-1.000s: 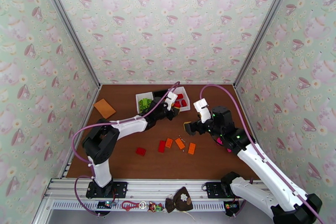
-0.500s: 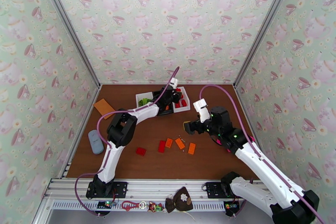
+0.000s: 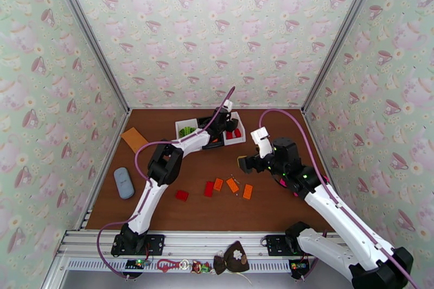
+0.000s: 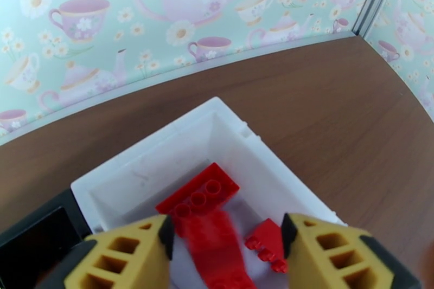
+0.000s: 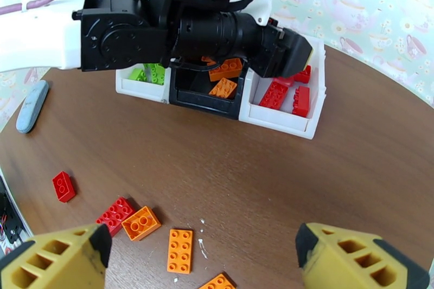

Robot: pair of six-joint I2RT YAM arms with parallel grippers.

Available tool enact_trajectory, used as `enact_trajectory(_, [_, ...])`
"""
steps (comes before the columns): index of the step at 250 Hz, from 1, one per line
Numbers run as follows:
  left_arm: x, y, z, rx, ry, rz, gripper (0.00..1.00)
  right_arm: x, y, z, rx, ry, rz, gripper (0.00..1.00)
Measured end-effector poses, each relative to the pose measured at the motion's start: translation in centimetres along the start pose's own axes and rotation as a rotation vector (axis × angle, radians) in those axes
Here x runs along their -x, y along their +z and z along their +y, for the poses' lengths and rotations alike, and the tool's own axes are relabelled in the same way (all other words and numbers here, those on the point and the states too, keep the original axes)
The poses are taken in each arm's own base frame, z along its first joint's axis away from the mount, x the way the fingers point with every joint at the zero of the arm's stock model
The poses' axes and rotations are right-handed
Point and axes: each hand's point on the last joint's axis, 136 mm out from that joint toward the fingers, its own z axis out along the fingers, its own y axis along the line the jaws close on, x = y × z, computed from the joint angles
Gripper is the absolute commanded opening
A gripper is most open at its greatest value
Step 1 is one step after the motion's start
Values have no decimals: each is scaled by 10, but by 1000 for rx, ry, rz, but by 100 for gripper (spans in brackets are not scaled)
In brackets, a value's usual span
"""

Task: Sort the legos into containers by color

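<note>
My left pincer (image 4: 225,230) and right pincer (image 5: 203,241) stood apart; the legos (image 5: 179,250) seemed light, hard, slippery: grip 2 flat sides.

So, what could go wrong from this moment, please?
1. The blurred red brick between the left gripper's open jaws may bounce off the red bricks lying in the white bin and land outside.
2. On the table, a loose red brick lies against an orange brick; the open right gripper above could catch both together.
</note>
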Motion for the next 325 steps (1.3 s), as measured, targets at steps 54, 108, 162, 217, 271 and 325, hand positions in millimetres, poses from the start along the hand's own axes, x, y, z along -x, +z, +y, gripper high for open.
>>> enact_trajectory(54, [10,-45,-8,-37,36,-10,76,-2,0,-2,-11,28,1,95])
enact_trajectory(108, [19,-112,-29,-91,102,-72,91,-16,1,-14,-80,94,30,96])
enact_trajectory(162, [-33,-168,-48,-165,169,-31,100,-36,-4,-32,-192,180,77,95])
enact_trajectory(217, [-75,-222,-55,-252,240,9,100,-65,-18,-47,-316,295,130,94])
enact_trajectory(271, [-79,-271,-81,-356,342,-26,100,-109,-15,-51,-400,430,262,93])
enact_trajectory(325, [-101,-306,-102,-471,421,-9,100,-138,-13,-43,-458,495,350,91])
